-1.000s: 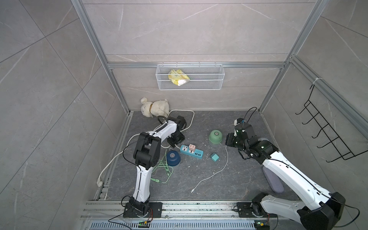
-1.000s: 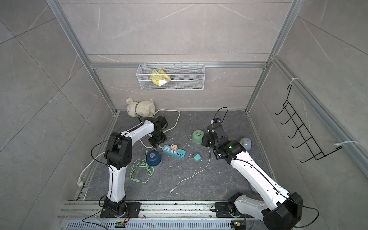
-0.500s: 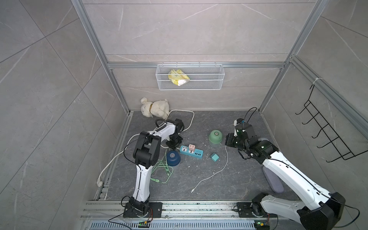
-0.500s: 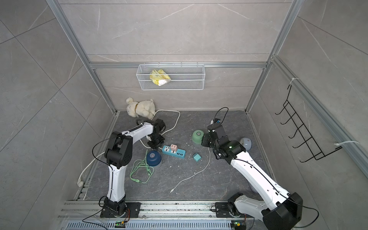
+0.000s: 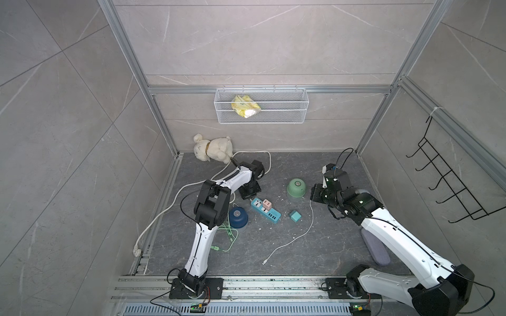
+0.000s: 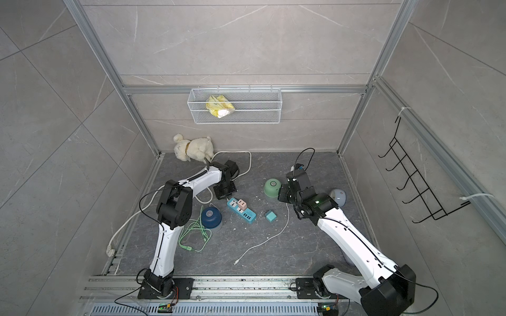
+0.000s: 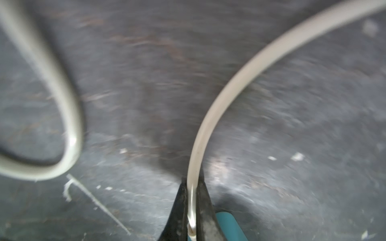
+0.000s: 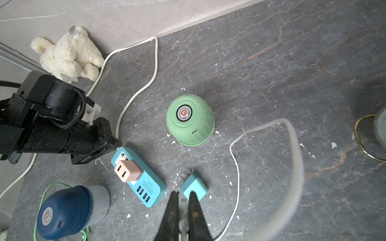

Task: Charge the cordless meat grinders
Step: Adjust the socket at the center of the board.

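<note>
Robot lab test cell — aluminium frame (image 5: 191, 89), stone-look panels (image 5: 246, 41), two arms (image 5: 201, 246) (image 5: 397, 239) on a rail (image 5: 273, 287)

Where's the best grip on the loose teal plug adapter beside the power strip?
Take the teal adapter by its cube body, pinching two opposite flat side faces and coming straight down from above. It lies flat with its prongs sticking out sideways, so keep the fingers off that end. The flat faces should give a firm pinch.

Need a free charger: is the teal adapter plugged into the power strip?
Out. The teal adapter lies loose beside the power strip, prongs bare.
</note>
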You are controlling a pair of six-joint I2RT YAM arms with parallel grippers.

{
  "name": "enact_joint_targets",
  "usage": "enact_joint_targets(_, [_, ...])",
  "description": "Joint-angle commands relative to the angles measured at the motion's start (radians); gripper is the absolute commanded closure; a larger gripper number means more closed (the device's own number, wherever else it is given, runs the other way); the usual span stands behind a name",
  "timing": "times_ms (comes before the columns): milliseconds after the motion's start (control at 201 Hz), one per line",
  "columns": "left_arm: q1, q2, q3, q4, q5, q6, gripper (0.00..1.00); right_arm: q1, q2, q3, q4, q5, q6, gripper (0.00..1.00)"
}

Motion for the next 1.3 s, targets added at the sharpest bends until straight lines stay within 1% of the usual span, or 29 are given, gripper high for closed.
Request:
enact_joint_targets(0, [-0.053, 0.02, 0.044, 0.014, -0.024, 0.281, 1.0, -0.005, -0.02, 0.009, -0.033, -0.007, -0.018, 1.0])
enact_joint_targets(85, [-0.086, 0.029, 0.061, 0.04, -0.014, 0.408, 1.0, -0.008, -0.029, -0.001, -0.024, -0.024, -0.035, 1.0])
enact_joint_targets(169, [-0.105, 0.041, 0.088, 0.051, 0.022, 0.51, 1.0, -0.009, -0.039, -0.018, -0.002, -0.05, -0.055, 1.0])
enact_joint_targets(249, [-0.108, 0.04, 0.1, 0.073, 0.072, 0.588, 1.0, -0.01, -0.052, -0.039, 0.026, -0.081, -0.074, 1.0])
enact_joint_targets(259, [-0.108, 0.064, 0.1, 0.077, 0.076, 0.598, 1.0, -0.01, -0.055, -0.042, 0.029, -0.084, -0.075, 1.0])
enact_joint_targets(294, [-0.108, 0.072, 0.1, 0.092, 0.093, 0.63, 1.0, -0.01, -0.062, -0.054, 0.045, -0.096, -0.083, 1.0])
enact_joint_targets(443, [-0.109, 0.083, 0.113, 0.135, 0.184, 0.812, 1.0, -0.01, -0.088, -0.09, 0.094, -0.126, -0.117, 1.0])
enact_joint_targets(523, [-0.11, 0.098, 0.132, 0.118, 0.232, 0.934, 1.0, -0.01, -0.091, -0.092, 0.1, -0.137, -0.133, 1.0])
enact_joint_targets(658, [-0.11, 0.115, 0.169, 0.052, 0.267, 1.111, 1.0, -0.01, -0.094, -0.09, 0.103, -0.15, -0.155, 1.0])
enact_joint_targets(782, [-0.109, 0.109, 0.167, 0.02, 0.287, 1.21, 1.0, -0.012, -0.096, -0.102, 0.124, -0.179, -0.183, 1.0])
enact_joint_targets(827, [-0.109, 0.103, 0.161, 0.009, 0.311, 1.237, 1.0, -0.01, -0.097, -0.112, 0.144, -0.195, -0.198, 1.0])
enact_joint_targets(887, [-0.11, 0.098, 0.149, 0.008, 0.328, 1.263, 1.0, -0.01, -0.101, -0.143, 0.2, -0.241, -0.236, 1.0])
enact_joint_targets(927, [-0.109, 0.097, 0.145, 0.016, 0.331, 1.272, 1.0, -0.01, -0.106, -0.174, 0.258, -0.293, -0.277, 1.0])
enact_joint_targets(1036, [-0.109, 0.088, 0.143, 0.048, 0.329, 1.281, 0.88, -0.01, -0.116, -0.275, 0.452, -0.423, -0.393, 1.0])
enact_joint_targets(1126, [-0.108, 0.069, 0.142, 0.083, 0.34, 1.272, 0.78, -0.01, -0.097, -0.304, 0.555, -0.498, -0.482, 1.0])
enact_joint_targets(1205, [-0.106, 0.056, 0.128, 0.116, 0.362, 1.264, 0.68, -0.009, -0.052, -0.284, 0.583, -0.581, -0.559, 1.0])
enact_joint_targets(1225, [-0.106, 0.021, 0.122, 0.128, 0.368, 1.26, 0.66, -0.01, -0.037, -0.278, 0.581, -0.615, -0.586, 1.0])
enact_joint_targets(1295, [-0.105, -0.015, 0.093, 0.17, 0.396, 1.246, 0.58, -0.01, 0.01, -0.242, 0.547, -0.72, -0.689, 1.0])
